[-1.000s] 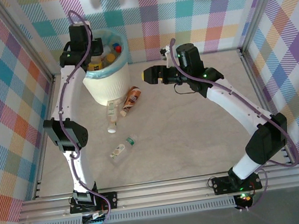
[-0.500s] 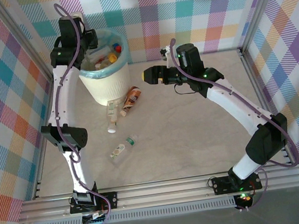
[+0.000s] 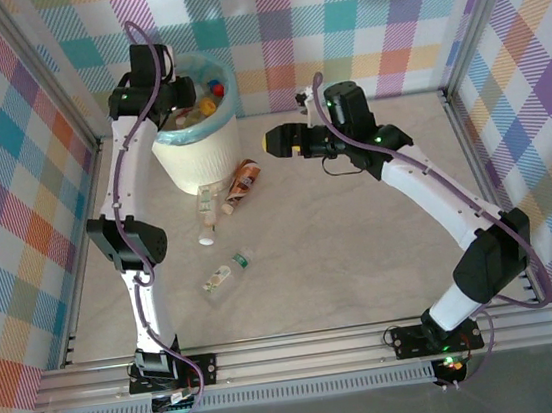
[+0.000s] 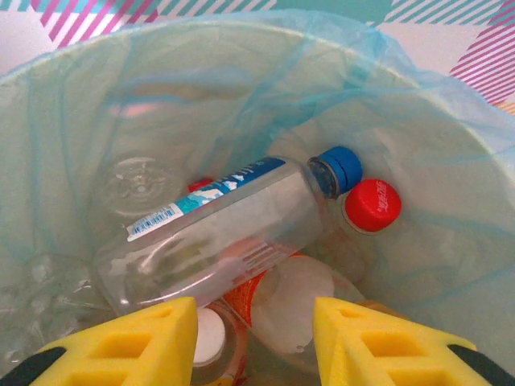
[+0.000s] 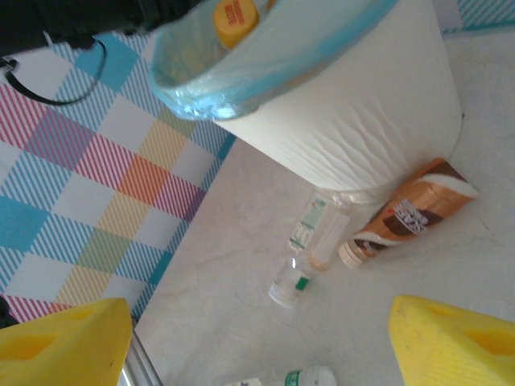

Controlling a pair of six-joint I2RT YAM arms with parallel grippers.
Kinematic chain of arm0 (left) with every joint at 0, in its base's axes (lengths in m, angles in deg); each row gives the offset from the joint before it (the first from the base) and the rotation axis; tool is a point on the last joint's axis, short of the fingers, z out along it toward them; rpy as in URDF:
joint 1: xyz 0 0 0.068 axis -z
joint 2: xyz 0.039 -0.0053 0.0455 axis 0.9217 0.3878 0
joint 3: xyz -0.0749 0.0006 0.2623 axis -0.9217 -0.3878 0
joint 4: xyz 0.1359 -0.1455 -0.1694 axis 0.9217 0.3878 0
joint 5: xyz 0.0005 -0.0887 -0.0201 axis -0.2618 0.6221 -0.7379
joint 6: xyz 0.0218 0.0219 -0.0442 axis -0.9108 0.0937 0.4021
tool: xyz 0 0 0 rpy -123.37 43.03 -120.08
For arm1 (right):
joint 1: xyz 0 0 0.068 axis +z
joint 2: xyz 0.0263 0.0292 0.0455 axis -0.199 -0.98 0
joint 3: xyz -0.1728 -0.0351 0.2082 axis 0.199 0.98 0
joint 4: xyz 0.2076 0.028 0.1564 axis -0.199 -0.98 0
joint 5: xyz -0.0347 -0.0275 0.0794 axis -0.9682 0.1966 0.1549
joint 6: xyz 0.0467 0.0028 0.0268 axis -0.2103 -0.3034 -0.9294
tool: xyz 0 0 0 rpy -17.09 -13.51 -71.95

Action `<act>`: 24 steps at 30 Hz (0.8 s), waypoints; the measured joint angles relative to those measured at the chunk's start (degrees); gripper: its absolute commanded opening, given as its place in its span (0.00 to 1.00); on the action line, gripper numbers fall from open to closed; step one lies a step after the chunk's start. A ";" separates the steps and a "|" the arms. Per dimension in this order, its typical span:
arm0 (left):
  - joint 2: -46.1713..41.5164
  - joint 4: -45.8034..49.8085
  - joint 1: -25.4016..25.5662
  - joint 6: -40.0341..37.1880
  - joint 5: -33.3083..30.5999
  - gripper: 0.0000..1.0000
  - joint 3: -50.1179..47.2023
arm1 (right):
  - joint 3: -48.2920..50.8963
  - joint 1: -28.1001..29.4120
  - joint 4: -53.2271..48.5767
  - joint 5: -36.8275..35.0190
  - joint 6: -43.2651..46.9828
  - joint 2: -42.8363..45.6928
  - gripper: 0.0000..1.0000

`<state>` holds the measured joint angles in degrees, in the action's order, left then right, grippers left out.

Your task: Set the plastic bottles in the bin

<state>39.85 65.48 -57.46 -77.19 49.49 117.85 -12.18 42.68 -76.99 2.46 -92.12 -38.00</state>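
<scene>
Several plastic bottles [image 4: 372, 205] heaped inside the bin [image 3: 199, 150], blue-capped bottle [image 4: 217, 229] topmost. Left tool [image 4: 253, 315] poised over bin's mouth, parted and empty, probably for dropping. Right tool [image 5: 259, 331] spread wide, empty, facing brown-labelled bottle [image 5: 410, 211] lying on worktop [image 3: 363, 256] beside bin's foot.

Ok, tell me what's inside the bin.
Inside the bin, a clear blue-capped bottle lies on top of a pile. A red cap and a white cap show beside it. The bottles beneath are mostly covered, so their count is unclear.
</scene>
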 measured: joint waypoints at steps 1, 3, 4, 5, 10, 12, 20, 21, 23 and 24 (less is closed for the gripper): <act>-0.50 -0.09 0.00 0.17 0.02 0.46 0.00 | -1.25 0.68 -1.18 -0.35 0.68 -0.74 0.84; -2.05 -0.31 0.02 0.44 0.02 0.48 -0.04 | -3.56 2.71 -2.62 -0.87 2.71 -2.27 0.84; -3.39 -0.48 0.11 0.66 0.00 0.50 -0.22 | -4.39 4.04 -3.10 -1.14 4.11 -2.97 0.84; -4.96 -0.66 0.28 0.74 0.02 0.51 -0.57 | -4.83 5.40 -3.39 -1.33 5.51 -3.45 0.85; -23.82 -3.93 1.53 -1.75 0.02 0.57 -16.11 | -5.27 11.69 -6.80 -3.21 11.78 -5.07 0.87; -34.84 -5.79 3.78 -4.11 0.00 0.60 -27.54 | -4.46 12.44 -7.74 -3.85 12.74 -4.96 0.87; -60.33 -0.81 16.98 -9.57 -0.70 0.62 -55.49 | 7.61 11.54 -9.44 -5.66 10.67 -2.80 0.86; -61.35 0.50 18.32 -9.60 -1.05 0.63 -57.96 | 10.36 11.52 -9.57 -6.21 9.68 -2.16 0.86; -61.94 3.13 21.59 -9.73 -1.49 0.64 -62.14 | 15.52 11.54 -9.79 -7.17 7.82 -0.57 0.86; -61.90 4.39 23.45 -9.86 -1.64 0.64 -64.02 | 18.27 11.54 -10.03 -7.76 6.86 0.52 0.86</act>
<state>-22.05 69.87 -34.01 -87.05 47.85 53.83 6.09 54.22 -87.02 -5.30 -85.26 -37.47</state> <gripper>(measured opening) 0.632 0.858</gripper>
